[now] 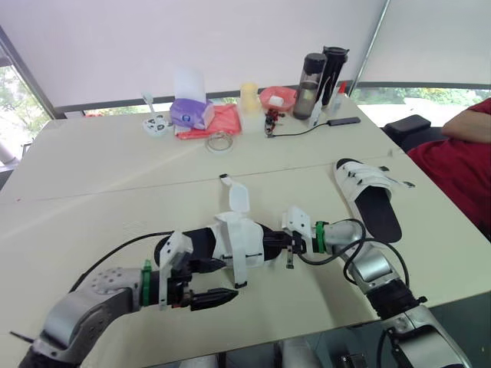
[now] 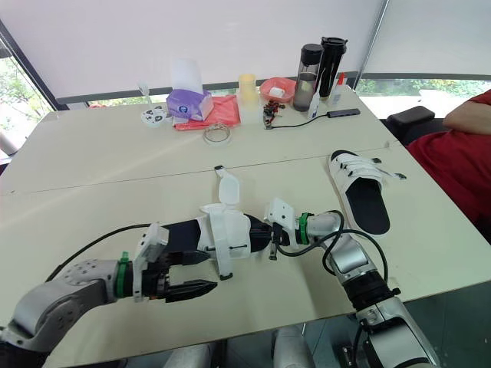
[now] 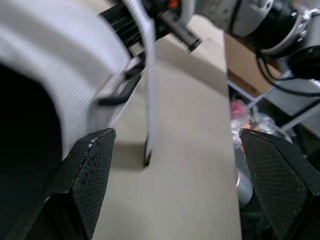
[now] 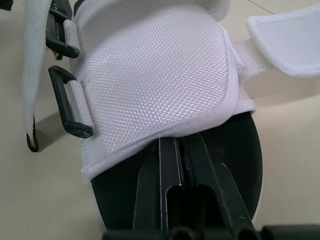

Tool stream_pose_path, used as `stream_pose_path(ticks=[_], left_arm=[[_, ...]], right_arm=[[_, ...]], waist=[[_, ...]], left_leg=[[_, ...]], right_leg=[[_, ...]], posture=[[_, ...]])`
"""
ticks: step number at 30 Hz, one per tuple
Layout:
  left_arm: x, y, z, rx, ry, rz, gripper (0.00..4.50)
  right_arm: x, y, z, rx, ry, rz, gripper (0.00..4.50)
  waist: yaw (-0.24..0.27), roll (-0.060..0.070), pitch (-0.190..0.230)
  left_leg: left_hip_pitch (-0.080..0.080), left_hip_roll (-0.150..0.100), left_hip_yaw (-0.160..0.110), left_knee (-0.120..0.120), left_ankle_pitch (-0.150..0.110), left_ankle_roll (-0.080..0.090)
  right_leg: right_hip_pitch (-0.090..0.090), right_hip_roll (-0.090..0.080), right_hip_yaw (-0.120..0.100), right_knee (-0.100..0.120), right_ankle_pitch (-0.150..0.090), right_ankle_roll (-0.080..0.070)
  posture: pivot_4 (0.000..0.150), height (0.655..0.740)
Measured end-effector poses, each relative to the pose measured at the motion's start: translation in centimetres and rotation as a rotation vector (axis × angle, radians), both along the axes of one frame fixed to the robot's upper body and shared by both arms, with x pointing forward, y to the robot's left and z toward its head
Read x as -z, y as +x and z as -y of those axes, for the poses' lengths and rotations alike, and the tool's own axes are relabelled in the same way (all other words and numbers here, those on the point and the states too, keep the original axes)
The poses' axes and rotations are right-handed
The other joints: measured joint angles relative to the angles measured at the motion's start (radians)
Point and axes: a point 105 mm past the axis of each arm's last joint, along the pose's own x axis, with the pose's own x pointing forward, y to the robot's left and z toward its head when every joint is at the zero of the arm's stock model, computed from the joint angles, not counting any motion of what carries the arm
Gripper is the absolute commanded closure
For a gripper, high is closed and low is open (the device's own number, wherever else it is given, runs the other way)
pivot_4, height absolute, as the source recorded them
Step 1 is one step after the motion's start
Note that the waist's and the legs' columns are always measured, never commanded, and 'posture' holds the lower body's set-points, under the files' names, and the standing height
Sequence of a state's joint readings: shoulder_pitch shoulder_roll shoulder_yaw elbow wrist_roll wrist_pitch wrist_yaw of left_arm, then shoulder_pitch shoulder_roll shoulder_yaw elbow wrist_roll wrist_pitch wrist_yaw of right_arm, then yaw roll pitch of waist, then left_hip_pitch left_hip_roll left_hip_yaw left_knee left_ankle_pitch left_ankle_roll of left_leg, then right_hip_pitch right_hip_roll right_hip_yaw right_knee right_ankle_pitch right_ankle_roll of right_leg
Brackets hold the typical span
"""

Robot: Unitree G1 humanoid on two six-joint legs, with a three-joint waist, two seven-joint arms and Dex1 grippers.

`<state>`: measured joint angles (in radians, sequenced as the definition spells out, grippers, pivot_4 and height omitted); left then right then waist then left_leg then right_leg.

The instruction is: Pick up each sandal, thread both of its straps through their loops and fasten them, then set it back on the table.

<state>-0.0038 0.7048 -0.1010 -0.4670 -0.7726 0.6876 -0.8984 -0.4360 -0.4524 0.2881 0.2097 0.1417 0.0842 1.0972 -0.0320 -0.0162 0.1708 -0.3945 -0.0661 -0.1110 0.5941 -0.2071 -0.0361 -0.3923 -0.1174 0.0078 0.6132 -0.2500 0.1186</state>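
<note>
Black-soled white mesh strap sandal (image 1: pixel 239 239) lies mid-table (image 1: pixel 115 176), straps loose. Right wrist view: right gripper (image 4: pixel 181 155) fingers pressed together, tips hidden under its upper. Left wrist view: left gripper (image 3: pixel 175 135) spread wide, empty.

One sandal (image 1: pixel 230 241) lies crosswise on the bench (image 1: pixel 115 176), near its front edge. It has a black sole and a white mesh upper, with bare footbed showing at its left end. Both straps are undone: one (image 1: pixel 239 199) is flipped up and away on the far side, and the other (image 1: pixel 239 270) hangs loose on the near side beside the empty black loops (image 4: pixel 61 105). The second sandal (image 1: pixel 368 195) lies flat, sole down, well apart near the bench's right edge, its white straps crossing the far end.
</note>
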Motion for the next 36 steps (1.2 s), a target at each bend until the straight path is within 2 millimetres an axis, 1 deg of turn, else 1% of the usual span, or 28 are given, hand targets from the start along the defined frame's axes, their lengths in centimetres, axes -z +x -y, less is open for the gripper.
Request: stream_pose_path(ticks=[8,12,13,14,15,18,20,21,26,29,32,34,36], left_arm=[[0.3,0.6,1.0,0.049,-0.007,-0.030,0.40],[0.6,0.5,1.5,0.065,-0.013,-0.049,0.40],[0.7,0.6,1.6,0.063,-0.019,-0.054,0.92],[0.8,0.7,1.8,0.059,-0.022,-0.058,1.23],[0.9,0.9,1.9,0.053,-0.022,-0.060,1.70],[1.2,1.3,1.8,0.036,-0.011,-0.060,3.27],[1.3,1.4,1.9,0.028,-0.011,-0.061,4.23],[1.4,1.4,1.9,0.026,-0.010,-0.061,4.41],[1.8,1.6,1.4,-0.002,-0.008,-0.063,4.41],[1.2,1.7,0.9,-0.014,-0.042,-0.068,4.41],[-0.4,1.7,-0.2,-0.016,-0.082,-0.086,4.41],[-2.0,2.1,-0.9,-0.022,-0.125,-0.083,4.41],[-3.7,2.7,-1.0,-0.020,-0.170,-0.072,4.41]], right_arm=[[0.0,0.0,0.0,0.004,-0.002,-0.007,4.46],[0.0,0.0,0.0,0.006,-0.002,-0.007,4.46],[0.0,0.0,0.0,0.006,-0.002,-0.007,4.46],[0.0,0.0,0.0,0.008,-0.001,-0.007,4.46],[0.0,0.0,0.0,0.009,-0.001,-0.007,4.46],[0.0,0.0,0.0,0.011,0.000,-0.005,4.46],[0.0,0.0,-0.1,0.010,0.000,-0.005,4.46],[0.0,0.0,-0.1,0.010,0.000,-0.005,4.46],[0.0,0.0,-0.1,0.011,0.000,-0.004,4.46],[0.0,0.0,-0.1,0.012,0.000,-0.004,4.46],[0.0,0.0,-0.1,0.011,0.000,-0.004,4.46],[0.0,0.0,-0.1,0.012,-0.001,-0.005,4.46],[0.0,0.0,-0.1,0.012,-0.001,-0.006,4.46]], waist=[[0.000,0.000,0.000],[-0.001,0.000,0.000],[0.000,0.000,0.000],[0.000,0.000,0.000],[0.000,0.000,0.000],[-0.001,0.000,0.000],[-0.001,0.000,0.000],[-0.001,0.000,0.000],[-0.001,0.000,0.000],[-0.001,0.000,0.000],[-0.002,0.000,0.000],[-0.002,-0.001,0.000],[-0.001,-0.001,0.000]], left_leg=[[0.000,0.000,0.000,0.000,0.000,0.000],[0.000,0.000,0.000,0.000,0.000,0.000],[0.000,0.000,0.000,0.000,0.000,0.000],[0.000,0.000,0.000,0.000,0.000,0.000],[0.000,0.000,0.000,0.000,0.000,0.000],[0.000,0.000,0.000,0.000,0.000,0.000],[0.000,0.000,0.000,0.000,0.000,0.000],[0.000,0.000,0.000,0.000,0.000,0.000],[0.000,0.000,0.000,0.000,0.000,0.000],[0.000,0.000,-0.001,0.000,0.000,0.000],[0.000,0.001,-0.001,0.000,0.000,0.000],[0.000,0.001,-0.002,0.000,0.000,0.000],[0.000,0.000,-0.002,0.000,0.000,0.000]], right_leg=[[0.000,0.000,0.000,0.000,0.000,0.000],[0.000,0.000,0.000,0.000,0.000,0.000],[0.000,0.000,0.000,0.000,0.000,0.000],[0.000,0.000,-0.001,0.000,0.000,0.000],[0.000,0.000,-0.001,0.000,0.000,0.000],[0.000,0.000,-0.001,0.000,0.000,0.000],[0.000,0.000,-0.001,0.000,0.000,0.000],[0.000,0.000,-0.001,0.000,0.000,0.000],[0.000,0.000,-0.001,0.000,0.000,0.000],[0.000,0.000,-0.001,0.000,0.000,0.000],[0.000,0.000,-0.001,0.000,0.000,0.001],[0.000,0.000,-0.001,0.000,-0.002,0.004],[0.001,0.000,-0.001,0.000,-0.002,0.004]], posture=[[0.150,0.7400],[0.150,0.7400],[0.150,0.7400],[0.150,0.7400],[0.150,0.7400],[0.150,0.7400],[0.150,0.7400],[0.150,0.7400],[0.150,0.7400],[0.150,0.7400],[0.150,0.7400],[0.150,0.7400],[0.150,0.7400]])
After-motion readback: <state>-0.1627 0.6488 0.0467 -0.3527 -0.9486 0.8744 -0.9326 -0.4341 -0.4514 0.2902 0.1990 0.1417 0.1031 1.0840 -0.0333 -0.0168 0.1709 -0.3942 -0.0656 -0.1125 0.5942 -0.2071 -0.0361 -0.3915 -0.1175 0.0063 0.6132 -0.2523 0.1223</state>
